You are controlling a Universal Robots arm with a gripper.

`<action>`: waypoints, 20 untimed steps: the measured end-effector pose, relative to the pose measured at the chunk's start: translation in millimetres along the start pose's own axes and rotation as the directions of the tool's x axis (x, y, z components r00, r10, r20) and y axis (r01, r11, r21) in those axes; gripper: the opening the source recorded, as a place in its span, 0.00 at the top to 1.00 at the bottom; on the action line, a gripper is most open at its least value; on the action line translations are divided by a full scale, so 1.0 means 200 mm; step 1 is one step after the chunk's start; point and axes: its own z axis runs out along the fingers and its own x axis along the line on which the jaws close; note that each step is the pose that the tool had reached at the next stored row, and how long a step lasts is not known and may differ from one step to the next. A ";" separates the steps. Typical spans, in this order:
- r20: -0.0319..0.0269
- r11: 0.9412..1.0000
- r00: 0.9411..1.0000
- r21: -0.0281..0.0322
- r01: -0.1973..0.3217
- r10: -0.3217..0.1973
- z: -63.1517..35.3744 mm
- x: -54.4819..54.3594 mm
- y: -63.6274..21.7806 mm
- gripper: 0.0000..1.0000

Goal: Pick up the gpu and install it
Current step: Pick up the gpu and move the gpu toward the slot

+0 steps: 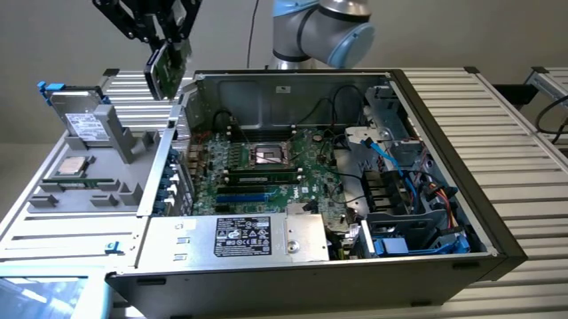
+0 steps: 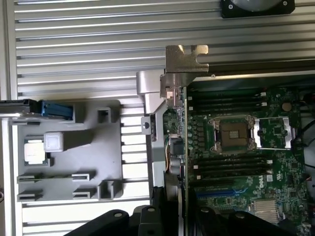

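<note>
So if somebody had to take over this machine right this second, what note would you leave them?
Gripper: shut on the gpu, which hangs on edge in the air.
Position: over the wall of the open computer case on the exterior view's left, next to the grey parts tray.
Done: the gpu is picked up.
Left: it is not yet seated on the motherboard inside the case.

Only thing I could sorta read was white "DELL" lettering on the motherboard (image 2: 246, 194); the power supply's (image 1: 177, 240) black label (image 1: 242, 237) was too tiny.
</note>
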 end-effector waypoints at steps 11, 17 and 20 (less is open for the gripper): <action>0.000 1.000 1.000 0.000 0.000 0.000 0.006 -0.25 0.017 0.71; 0.000 1.000 1.000 0.000 0.000 0.000 0.008 -0.36 -0.019 0.71; 0.000 1.000 1.000 0.000 0.000 0.000 0.009 -0.42 -0.029 0.71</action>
